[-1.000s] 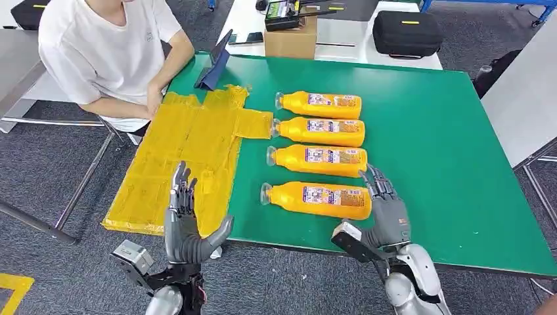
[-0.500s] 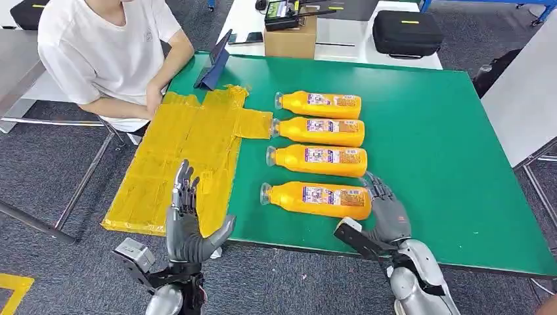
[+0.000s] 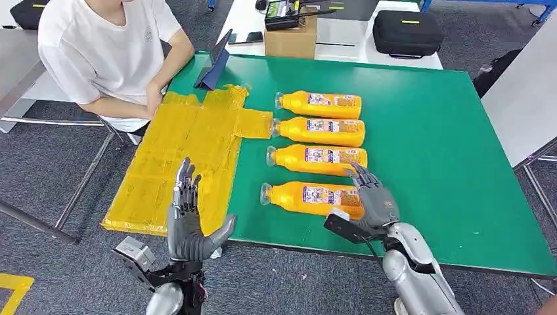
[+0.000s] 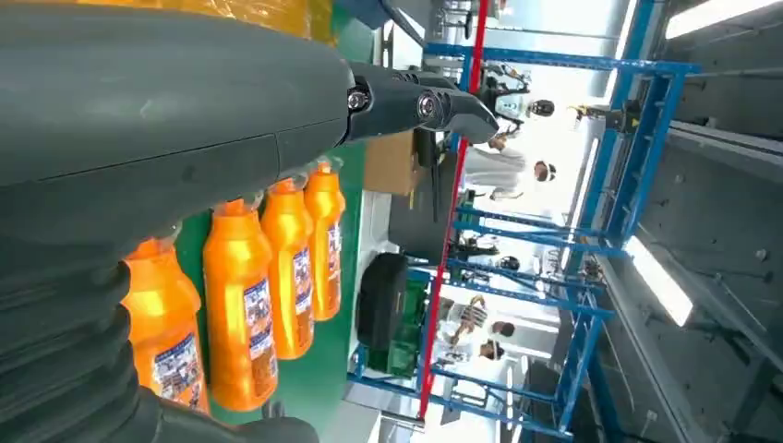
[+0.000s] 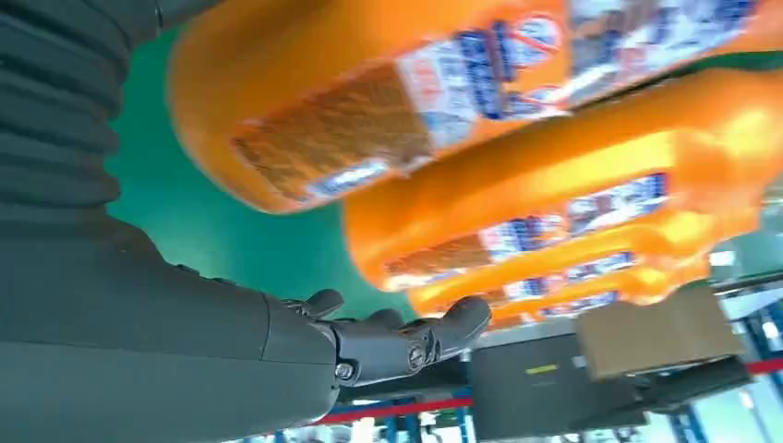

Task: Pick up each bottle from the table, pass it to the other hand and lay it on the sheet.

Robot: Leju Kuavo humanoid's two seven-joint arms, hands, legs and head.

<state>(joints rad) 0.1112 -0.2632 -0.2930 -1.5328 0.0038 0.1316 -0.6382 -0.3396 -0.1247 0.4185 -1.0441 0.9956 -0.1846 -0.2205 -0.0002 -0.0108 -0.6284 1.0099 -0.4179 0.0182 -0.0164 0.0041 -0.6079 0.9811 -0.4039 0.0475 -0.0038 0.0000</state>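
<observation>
While nearest bottle (image 3: 309, 197) lies flat, right hand (image 3: 374, 205) fingers (image 3: 360, 178) over its base

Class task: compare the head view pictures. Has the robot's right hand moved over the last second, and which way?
Yes. The right hand has shifted left, toward the yellow sheet, and now lies over the base end of the nearest bottle, which has not moved.

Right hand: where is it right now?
In the head view the right hand is over the base end of the nearest bottle, at the table's near edge, fingers spread.
</observation>
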